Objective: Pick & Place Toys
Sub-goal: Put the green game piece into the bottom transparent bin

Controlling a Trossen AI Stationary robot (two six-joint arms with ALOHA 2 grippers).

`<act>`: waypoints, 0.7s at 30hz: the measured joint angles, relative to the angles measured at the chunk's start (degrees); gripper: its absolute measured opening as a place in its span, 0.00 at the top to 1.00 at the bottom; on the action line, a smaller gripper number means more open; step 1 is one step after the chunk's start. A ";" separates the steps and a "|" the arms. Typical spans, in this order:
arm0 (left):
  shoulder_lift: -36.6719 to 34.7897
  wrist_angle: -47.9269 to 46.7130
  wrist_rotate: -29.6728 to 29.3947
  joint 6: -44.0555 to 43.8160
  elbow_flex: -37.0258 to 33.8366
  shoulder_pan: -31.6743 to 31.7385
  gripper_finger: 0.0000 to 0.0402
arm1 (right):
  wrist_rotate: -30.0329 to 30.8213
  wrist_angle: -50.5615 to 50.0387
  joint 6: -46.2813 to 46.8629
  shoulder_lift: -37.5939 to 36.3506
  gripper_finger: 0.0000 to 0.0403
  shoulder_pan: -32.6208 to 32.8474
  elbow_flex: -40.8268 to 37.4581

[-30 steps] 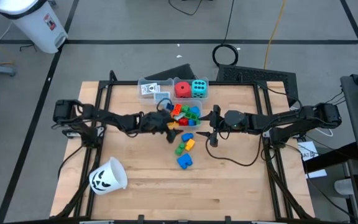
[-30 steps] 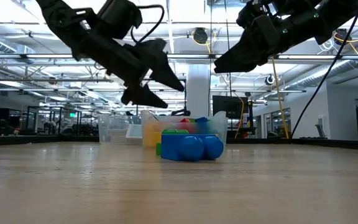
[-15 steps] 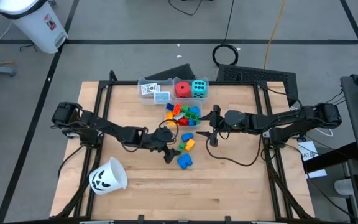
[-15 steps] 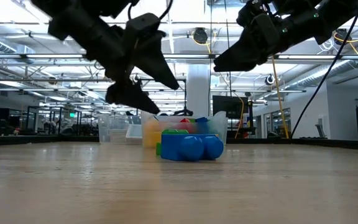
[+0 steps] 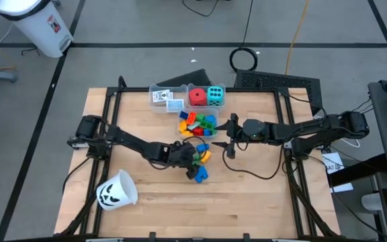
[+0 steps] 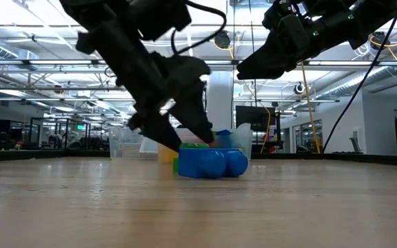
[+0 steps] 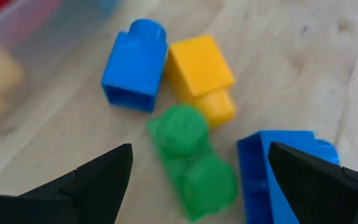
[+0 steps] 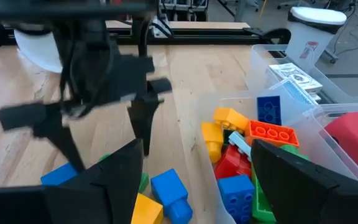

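Green block [image 7: 191, 158] lies between the left gripper's [image 7: 197, 171] wide-spread jaws, untouched.

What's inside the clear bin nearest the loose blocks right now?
The bin holds piled blocks: blue, orange, yellow, red and green. Whatever lies underneath the pile is covered.

Loose blocks on table: two blue [image 7: 134, 65], one yellow [image 7: 201, 68], one green [image 7: 191, 160]
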 joint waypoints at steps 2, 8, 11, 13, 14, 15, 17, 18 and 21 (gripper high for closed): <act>1.41 0.27 -0.32 -0.89 -0.02 0.03 0.05 | 0.00 0.00 -0.01 0.00 0.34 0.00 0.00; 3.29 -1.00 -1.97 -4.22 -0.16 0.54 0.08 | 0.01 -0.02 -0.01 0.00 0.34 0.00 0.00; 3.23 -1.94 -1.77 -4.41 -0.06 0.50 0.16 | 0.01 0.00 -0.01 0.00 0.34 0.00 0.00; 3.23 -2.51 -1.93 -4.41 -0.06 0.50 0.25 | 0.02 0.01 -0.01 0.00 0.34 0.00 0.00; 3.23 -2.59 -1.93 -4.43 -0.06 0.55 0.30 | 0.02 0.00 -0.01 0.00 0.34 0.00 0.00; 3.23 -2.67 -2.00 -4.43 -0.06 0.56 0.35 | 0.01 0.02 -0.01 0.00 0.34 0.00 0.00; 3.23 -2.71 -2.09 -4.43 -0.08 0.58 0.45 | 0.02 0.00 -0.01 0.00 0.34 0.00 0.00; 3.23 -2.68 -1.91 -4.44 -0.08 0.55 0.51 | 0.02 0.00 -0.01 0.00 0.34 0.00 0.00; 3.23 -2.26 -0.98 -4.17 -0.08 0.53 0.66 | 0.00 0.00 -0.01 0.00 0.34 0.00 0.00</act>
